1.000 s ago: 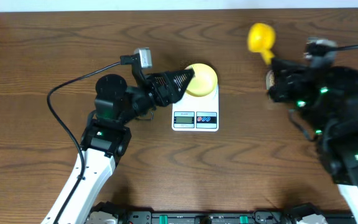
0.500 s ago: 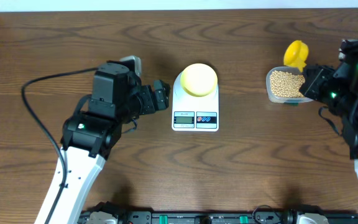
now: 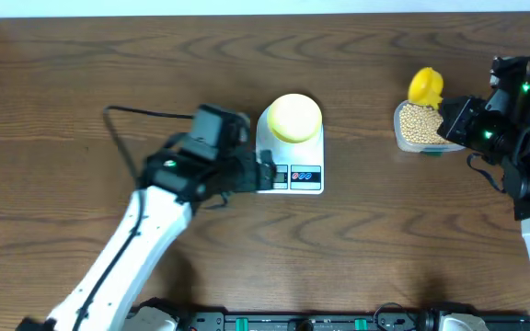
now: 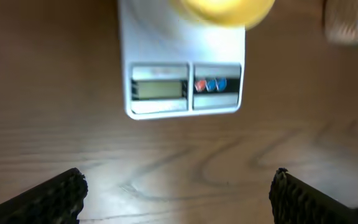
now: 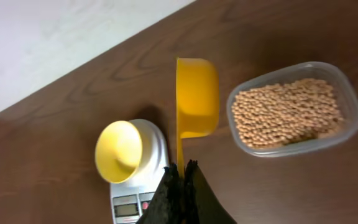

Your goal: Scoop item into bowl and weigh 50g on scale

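Brown wooden bench (image 4: 179, 149) shows bare between the fingers of the left gripper (image 4: 179, 193), which are spread wide with nothing between them, just in front of the scale (image 4: 166, 37). The display is too blurred to read. On the far half of the scale's platform sits the bowl (image 5: 118, 151), and it looks empty.

Well off to the right, the right gripper (image 5: 181, 180) is clamped tight on the thin handle of the yellow scoop (image 5: 196, 93). The scoop is empty and is held up near the clear tub (image 5: 278, 149), which is nearly full of beans (image 5: 284, 112).

The step in hand seems to be loading the scoop. To do it well, tip the mouth down and push it shallowly through the beans, so that only a modest load comes up. Level it before crossing to the bowl, since round beans roll off easily. Pour in small amounts, pausing for the reading to settle. The left gripper should stay clear of the platform, or it could falsify the weight.

By count: two grippers, one scale, one bowl, one scoop, one tub. The beans are far too many to count.
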